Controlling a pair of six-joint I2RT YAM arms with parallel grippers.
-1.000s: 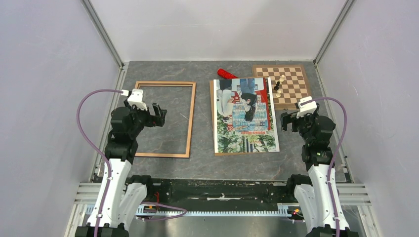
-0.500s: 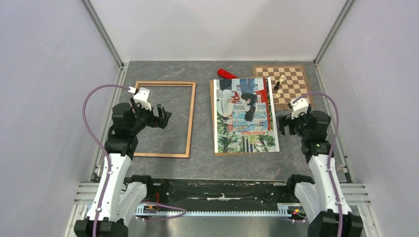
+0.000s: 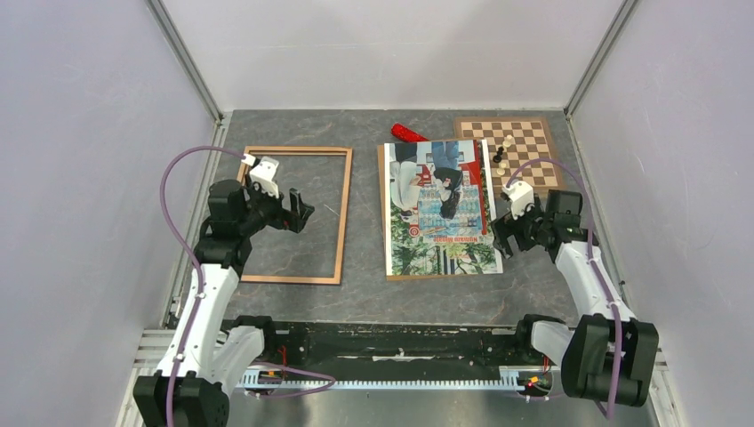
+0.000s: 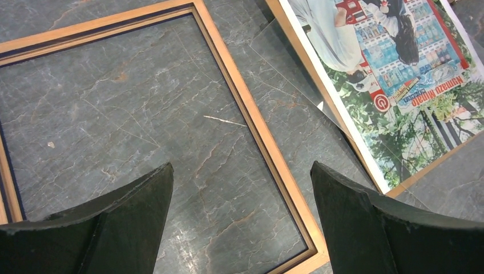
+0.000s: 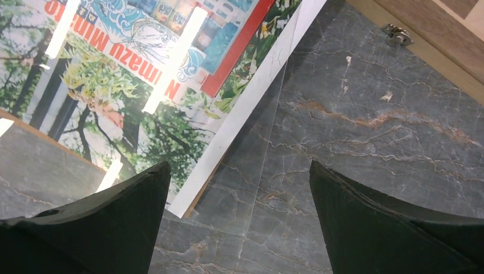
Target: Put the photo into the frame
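Note:
The frame [image 3: 343, 213], light brown wood and empty, lies flat on the left half of the table, and its right rail [image 4: 251, 120] runs between my left fingers' view. My left gripper [image 3: 298, 212] [image 4: 241, 168] hovers open over the frame's inside, near that rail. The photo [image 3: 440, 205] [image 4: 399, 68] lies face up to the right, on a brown panel [image 3: 383, 213] that shows along its left and near edges. My right gripper [image 3: 505, 233] [image 5: 239, 166] stands open at the photo's [image 5: 142, 68] near right corner, with that corner and a clear sheet's corner between its fingers.
A chessboard [image 3: 525, 142] with a few pieces [image 3: 502, 156] sits at the back right, touching the photo's far right corner. A red object [image 3: 409, 133] lies behind the photo. A small metal clip [image 5: 396, 35] sits on a brown wooden edge. Enclosure walls stand on three sides.
My right arm has swung left and down toward the photo's near right corner. My left gripper has drifted a little to the right over the frame. Photo and frame have not moved.

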